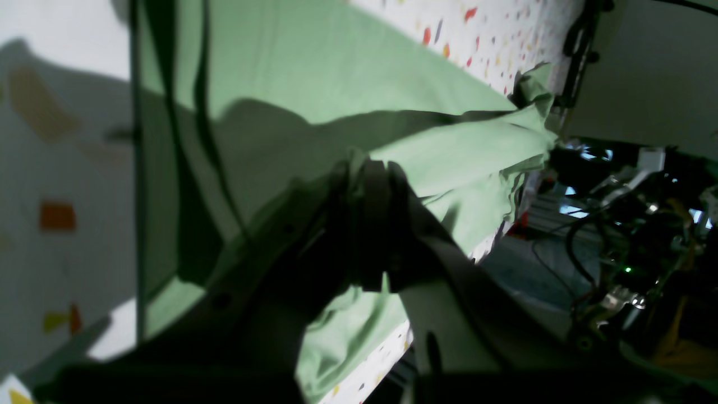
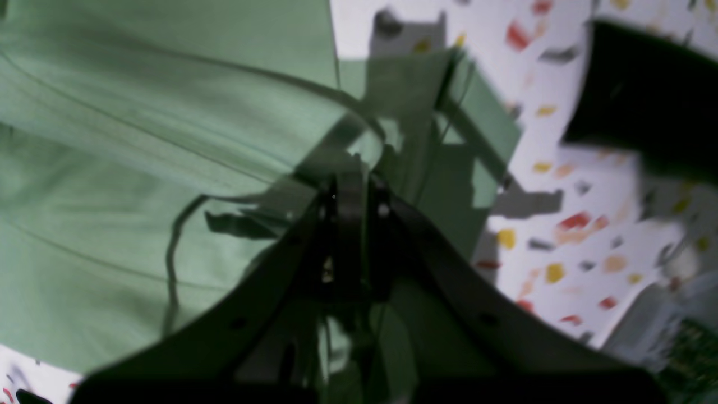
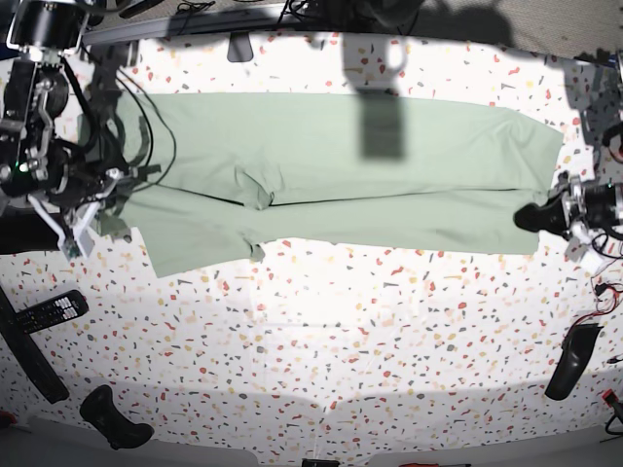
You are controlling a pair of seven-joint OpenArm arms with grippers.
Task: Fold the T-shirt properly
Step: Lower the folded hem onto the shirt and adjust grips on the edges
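T-shirt first: the large pale sage-green soft fabric T-shirt [image 1: 314,78] fills much of the left wrist view, spread over the white counter with coloured speckles [image 1: 493,39]. The left tool [image 1: 370,224] is a dark, blurred shape in the foreground, its jaws drawn together, with green cloth bunched right at the tips. It looks clenched on an edge of the shirt, and a raised fold of cloth stretches away from it toward the counter's edge.

In the right wrist view the same green T-shirt [image 2: 140,140] covers the left half of the picture, with the speckled counter [image 2: 561,247] to the right. The right tool [image 2: 353,196] also has its jaws closed together, and a strip of fabric sits at its tips, so it appears to be gripping the shirt's edge as well. The view is too blurred to say which part of the garment that is.

The base view shows the T-shirt [image 3: 331,175] lying as a long band across the far half of the counter [image 3: 341,350]. A long edge runs through its middle, so one lengthwise fold seems already laid. The right tool [image 3: 97,209] is at the band's end on that view's left, the left tool [image 3: 540,216] at the near corner of the opposite end. A black remote-like handset [image 3: 49,311] lies near the left edge, apart from the shirt.

As a judgement, the task is partway: the shirt is narrowed lengthwise, but the crosswise folds into a compact packet are yet to be done.
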